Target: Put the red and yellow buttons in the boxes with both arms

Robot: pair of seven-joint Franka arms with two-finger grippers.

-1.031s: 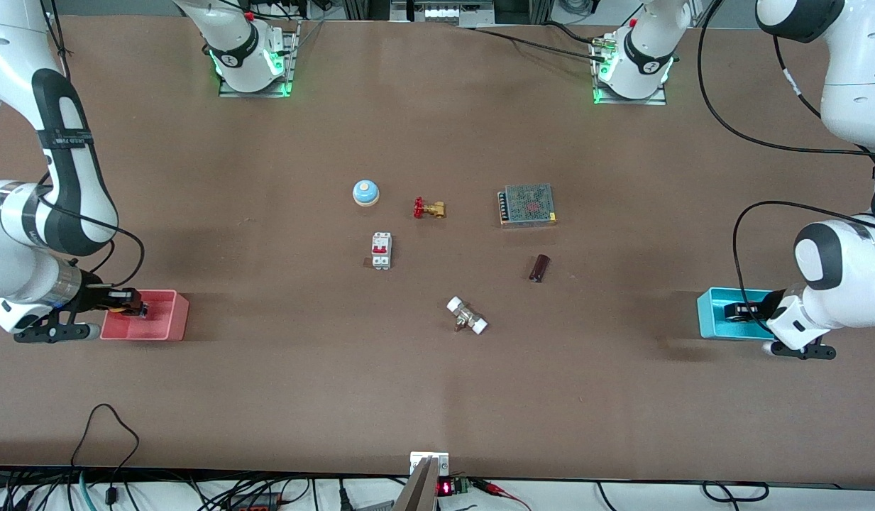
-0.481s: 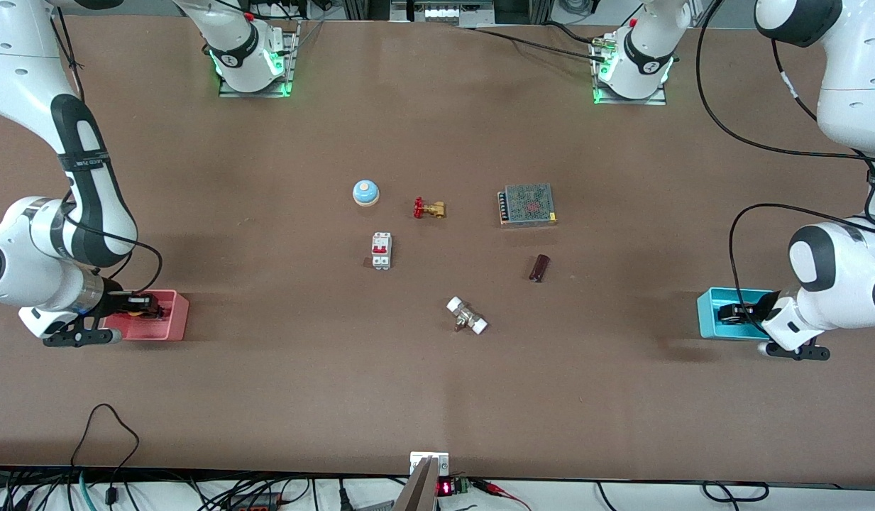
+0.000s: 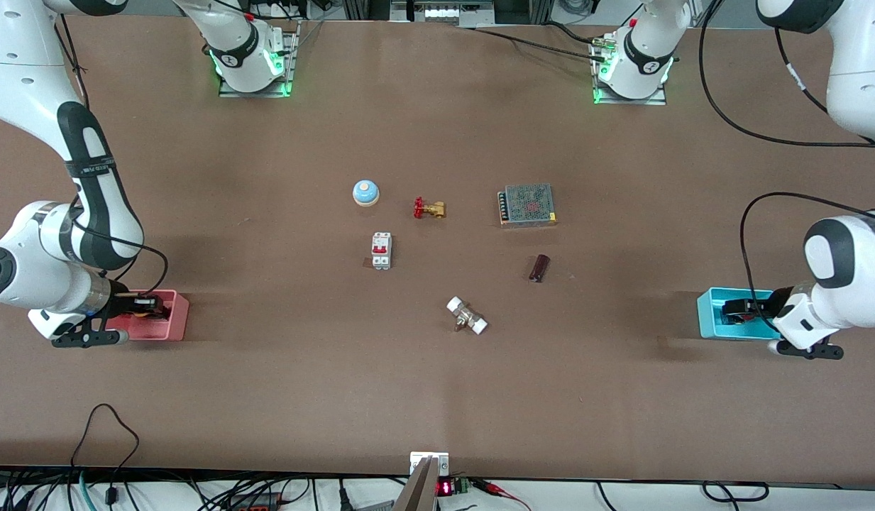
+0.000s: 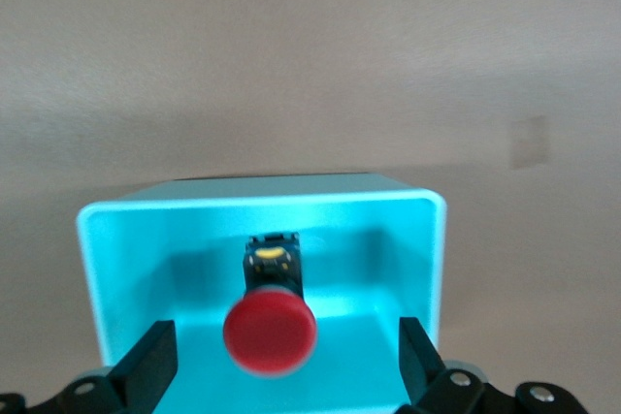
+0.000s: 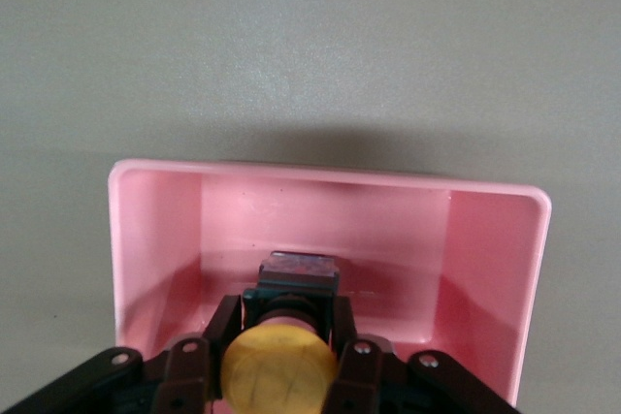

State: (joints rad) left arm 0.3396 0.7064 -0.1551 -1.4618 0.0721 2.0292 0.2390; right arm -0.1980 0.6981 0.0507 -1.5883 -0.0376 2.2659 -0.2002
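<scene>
Both buttons reached their bins.
The left gripper (image 4: 281, 375) stood wide open, the red button (image 4: 271, 322) seemingly resting in the cyan bin (image 4: 427, 239); the right gripper (image 5: 281, 356) gripped the yellow button (image 5: 279, 366) over the pink bin (image 5: 146, 239) and should open low.

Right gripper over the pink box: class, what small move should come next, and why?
Probably open the right gripper: its fingers are shut on the yellow button, already inside the pink box. The left gripper is open, with the red button in the cyan box.
</scene>
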